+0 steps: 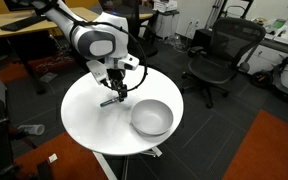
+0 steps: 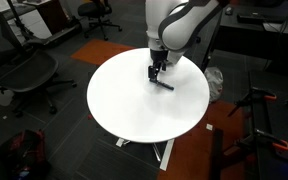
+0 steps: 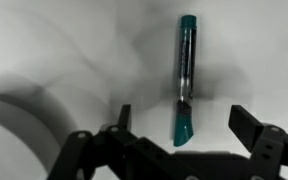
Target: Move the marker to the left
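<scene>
The marker (image 3: 185, 75) is a thin teal-blue pen lying flat on the round white table (image 1: 89, 115). It also shows in both exterior views (image 1: 114, 99) (image 2: 164, 84). My gripper (image 3: 181, 122) is open and hovers just above the marker, with one end of the pen between the two fingers and not touching them. In the exterior views the gripper (image 1: 115, 88) (image 2: 156, 72) points straight down over the marker.
A grey bowl (image 1: 151, 117) stands on the table close to the marker; its blurred rim (image 3: 14, 125) shows in the wrist view. Office chairs (image 1: 216, 55) (image 2: 19, 70) stand around the table. An orange rug (image 1: 269, 150) lies on the floor.
</scene>
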### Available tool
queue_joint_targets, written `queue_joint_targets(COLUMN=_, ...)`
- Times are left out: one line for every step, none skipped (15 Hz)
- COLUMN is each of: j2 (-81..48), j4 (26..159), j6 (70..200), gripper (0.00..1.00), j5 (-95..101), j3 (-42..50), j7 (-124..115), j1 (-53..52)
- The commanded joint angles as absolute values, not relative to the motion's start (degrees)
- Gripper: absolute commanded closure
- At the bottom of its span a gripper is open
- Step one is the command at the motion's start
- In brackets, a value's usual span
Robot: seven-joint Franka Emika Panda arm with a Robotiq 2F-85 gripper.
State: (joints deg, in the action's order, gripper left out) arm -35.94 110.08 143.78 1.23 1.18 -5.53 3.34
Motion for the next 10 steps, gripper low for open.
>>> queue_joint_targets(j2=-37.76, j4=107.60, j6=142.60, gripper=0.00, j5=-0.25, j3=1.48, j7=-4.32, j1=3.61)
queue_joint_targets(j2=-38.04, j4=107.34, j6=142.48, gripper=0.00, j5=-0.18, j3=1.56, j7=-4.34, j1=3.61)
queue_joint_targets(j2=-38.34, j4=107.08, j6=142.43, gripper=0.00, j5=-0.09, j3=1.66, j7=-4.41, j1=3.60)
queue_joint_targets(j2=-38.55, j4=106.94, j6=142.34, gripper=0.00, j5=-0.13, j3=1.65, j7=-4.36, j1=3.68)
queue_joint_targets(j2=-38.76, j4=106.81, j6=142.29, gripper=0.00, j5=-0.13, j3=1.66, j7=-4.37, j1=3.72)
queue_joint_targets(j2=-38.93, j4=106.75, j6=142.19, gripper=0.00, j5=-0.11, j3=1.67, j7=-4.37, j1=3.76)
queue_joint_targets(j2=-39.08, j4=106.72, j6=142.12, gripper=0.00, j5=-0.10, j3=1.67, j7=-4.36, j1=3.81)
queue_joint_targets(j2=-39.20, j4=106.70, j6=142.06, gripper=0.00, j5=-0.08, j3=1.67, j7=-4.34, j1=3.83)
queue_joint_targets(j2=-39.34, j4=106.69, j6=142.02, gripper=0.00, j5=-0.07, j3=1.65, j7=-4.29, j1=3.87)
queue_joint_targets(j2=-39.48, j4=106.62, j6=141.96, gripper=0.00, j5=-0.07, j3=1.64, j7=-4.28, j1=3.89)
